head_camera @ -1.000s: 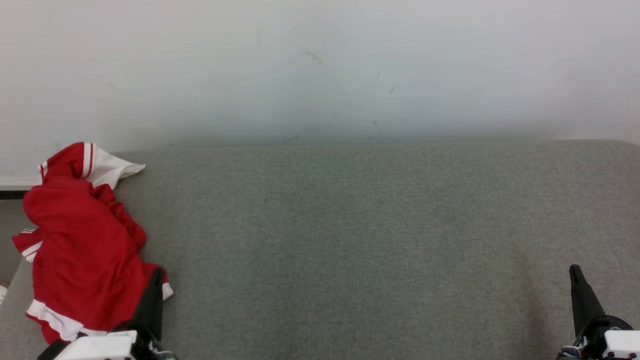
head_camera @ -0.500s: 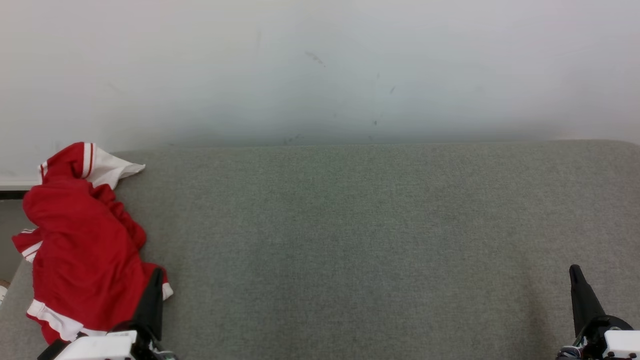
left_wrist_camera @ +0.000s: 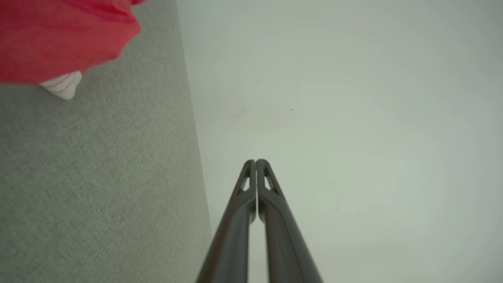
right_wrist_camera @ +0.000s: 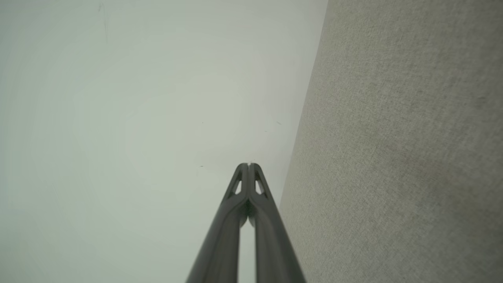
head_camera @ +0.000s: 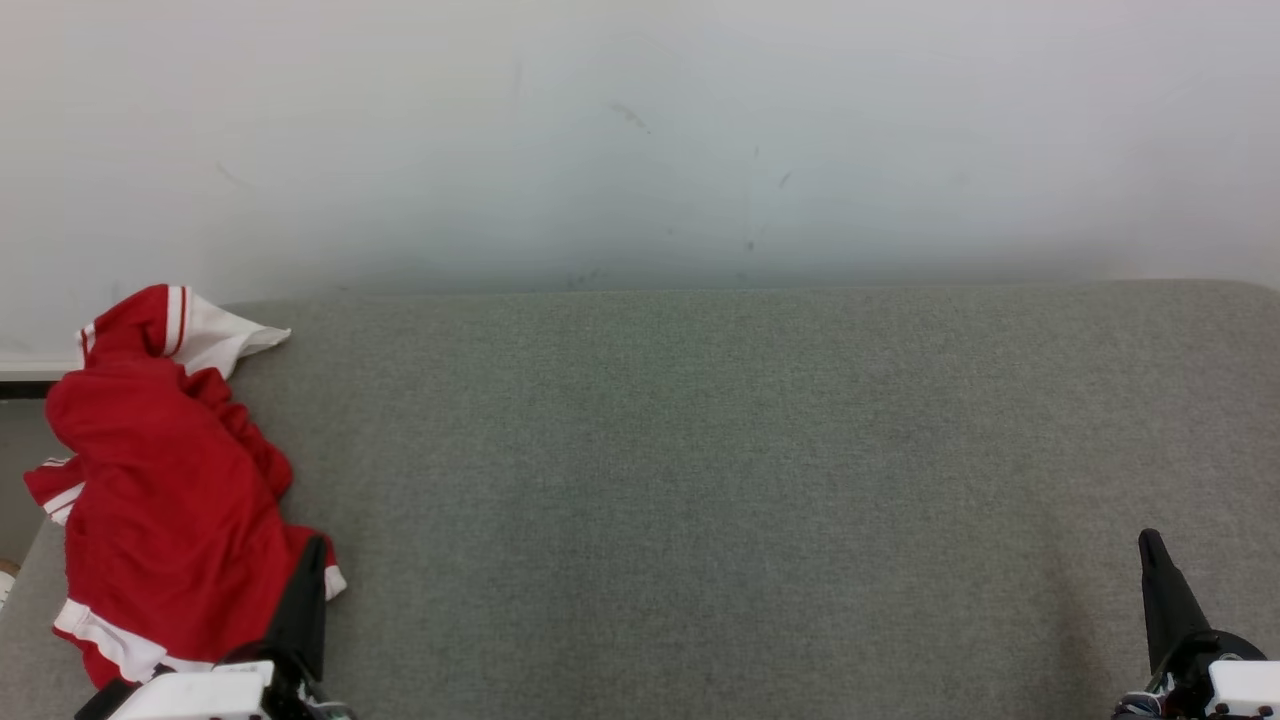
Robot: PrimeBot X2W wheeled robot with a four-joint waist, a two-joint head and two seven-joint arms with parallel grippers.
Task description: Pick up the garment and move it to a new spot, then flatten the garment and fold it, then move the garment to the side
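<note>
One crumpled red-and-white garment (head_camera: 170,500) heaped at the grey worktop's (head_camera: 700,480) left edge in head view, left tool (head_camera: 316,558) by its near corner, right tool (head_camera: 1150,555) well apart, wrist views make plain each tool's fingers pressed together, empty

Grey fabric surface (head_camera: 700,480) spans foreground; pale wall (head_camera: 400,130) behind, few dark scuffs (head_camera: 630,115).

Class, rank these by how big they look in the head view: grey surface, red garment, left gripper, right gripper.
1. grey surface
2. red garment
3. left gripper and right gripper, tied: both shut, partly cropped, looking about alike.
</note>
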